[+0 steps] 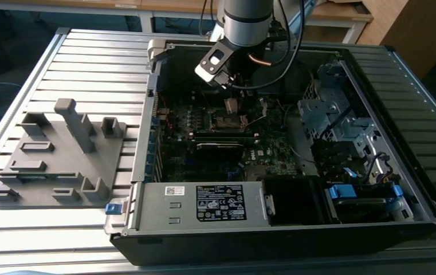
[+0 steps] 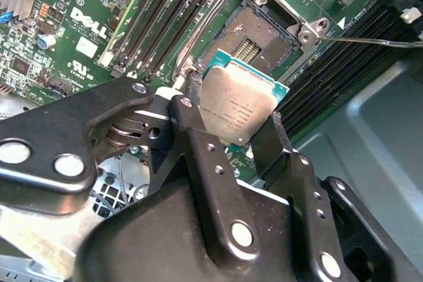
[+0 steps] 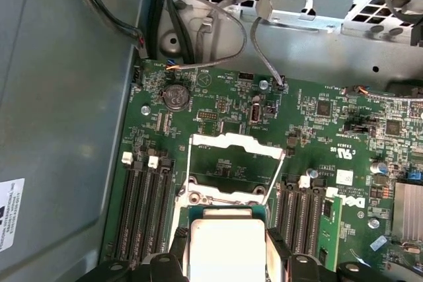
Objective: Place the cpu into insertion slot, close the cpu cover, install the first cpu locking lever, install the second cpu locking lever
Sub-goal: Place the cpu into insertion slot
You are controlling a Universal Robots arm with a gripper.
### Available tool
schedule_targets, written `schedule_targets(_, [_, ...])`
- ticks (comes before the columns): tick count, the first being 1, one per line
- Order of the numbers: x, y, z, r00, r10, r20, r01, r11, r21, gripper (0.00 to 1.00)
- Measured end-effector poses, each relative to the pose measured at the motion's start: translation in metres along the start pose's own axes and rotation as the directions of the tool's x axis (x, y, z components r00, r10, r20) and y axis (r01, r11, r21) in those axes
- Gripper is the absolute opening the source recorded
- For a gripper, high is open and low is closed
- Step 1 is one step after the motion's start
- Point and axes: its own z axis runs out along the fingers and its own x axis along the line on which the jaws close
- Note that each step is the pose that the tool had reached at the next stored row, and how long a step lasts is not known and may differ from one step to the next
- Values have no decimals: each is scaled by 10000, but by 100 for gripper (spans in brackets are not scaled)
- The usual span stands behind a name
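Okay, starting right at the wrist: your gripper (image 2: 230, 113) is clamped on the cpu (image 2: 246, 94), one black finger (image 2: 193, 130) on each of two opposite edges, metal top facing the camera in both wrist views. So the jaws are only as wide as the cpu, with nothing else in them. I'd say the cpu isn't seated yet. It hangs above the board, and in the second wrist view it overlaps just the near corner of the socket (image 2: 261, 34). That's the relation that matters: the socket's bare contact field lies just past the cpu's far edge, ahead of the fingertips rather than squarely under them. The cpu's edges look roughly square with the socket's, though I can't swear to it. Past that, in the first wrist view, the cpu cover (image 3: 235, 143) stands swung open. In the exterior view you're over the middle of the open computer case (image 1: 279, 246).
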Motion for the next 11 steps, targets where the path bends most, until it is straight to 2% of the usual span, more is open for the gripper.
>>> schedule_targets(11, [-1,-7,55,9994,344,29,-344,9994,-7,54])
